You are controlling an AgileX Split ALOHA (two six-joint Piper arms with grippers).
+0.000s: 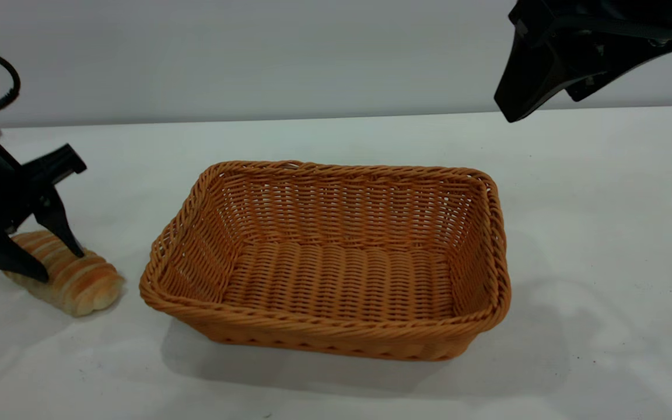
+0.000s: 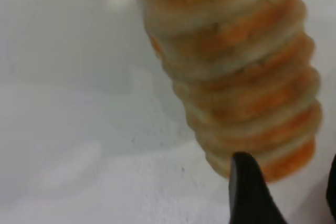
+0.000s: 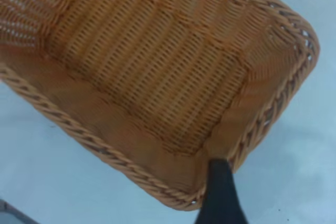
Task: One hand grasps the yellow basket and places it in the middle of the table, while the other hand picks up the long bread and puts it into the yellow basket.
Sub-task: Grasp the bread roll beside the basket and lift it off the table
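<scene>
The white worktop [image 1: 592,233] (matte, with a few dark specks) runs back to a plain pale wall [image 1: 254,58]. The yellow basket [image 1: 327,259] sits near its middle, holding nothing. At the left, the long bread [image 1: 76,280] lies on the worktop, and the left gripper [image 1: 59,265] straddles it with its fingers apart. The right gripper [image 1: 511,114] hangs high above the basket's right side; I cannot tell whether its fingers are parted.
</scene>
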